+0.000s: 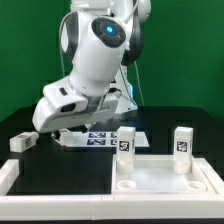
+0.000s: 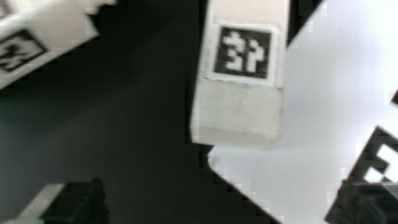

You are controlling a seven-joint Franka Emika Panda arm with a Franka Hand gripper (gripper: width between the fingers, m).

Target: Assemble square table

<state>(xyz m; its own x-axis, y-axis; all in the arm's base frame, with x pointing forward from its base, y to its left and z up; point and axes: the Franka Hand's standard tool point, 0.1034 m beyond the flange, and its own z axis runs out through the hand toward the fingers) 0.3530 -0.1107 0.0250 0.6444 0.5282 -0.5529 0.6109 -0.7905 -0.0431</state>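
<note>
The tool hangs spread wide and empty above the black surface, near a white table leg bearing a black-and-white tag.

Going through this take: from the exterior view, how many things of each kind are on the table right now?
Legs: 4, two upright and two lying apart
Square tabletop: 1
Marker board: 1
Border rail: 1
Total: 7, though the arm may hide more.
</note>
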